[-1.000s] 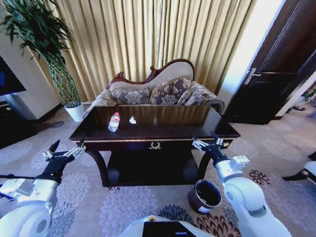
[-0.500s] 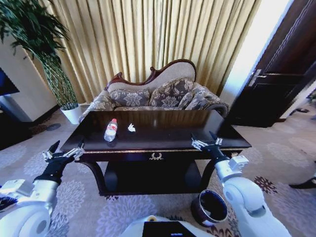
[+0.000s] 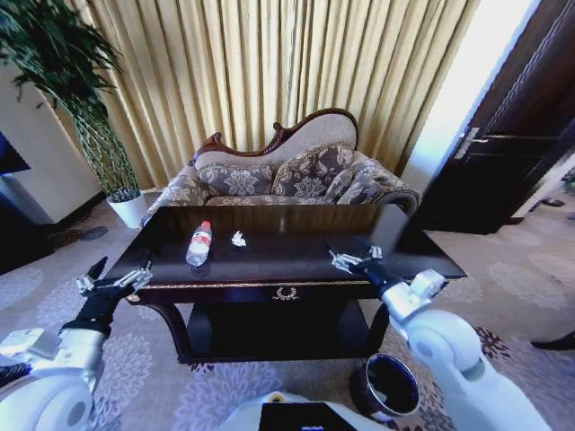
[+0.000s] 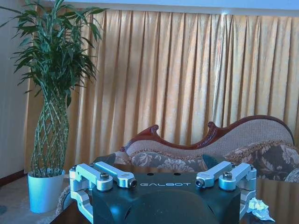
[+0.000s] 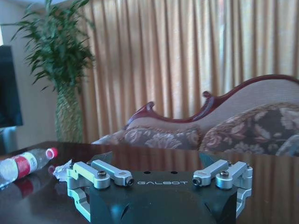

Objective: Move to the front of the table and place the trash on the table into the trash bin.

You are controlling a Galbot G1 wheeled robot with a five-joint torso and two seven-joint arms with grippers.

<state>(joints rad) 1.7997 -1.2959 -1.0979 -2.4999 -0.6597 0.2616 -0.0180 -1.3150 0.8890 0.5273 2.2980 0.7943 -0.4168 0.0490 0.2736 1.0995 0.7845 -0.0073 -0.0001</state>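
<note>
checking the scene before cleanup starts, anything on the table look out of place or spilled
Nothing is spilled or damaged. The odd items are the plastic bottle lying on its side and a crumpled paper scrap beside it on the table, apart from each other. The trash bin stands upright on the carpet by the table's right front leg.

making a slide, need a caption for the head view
Both open end effectors, left and right, at the table; bottle and paper on top, bin on the floor.

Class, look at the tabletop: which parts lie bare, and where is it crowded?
The table is bare across its middle, between the paper scrap and the right gripper, and along the sofa-side edge. It is crowded only at the left, where the bottle and scrap lie close together.
</note>
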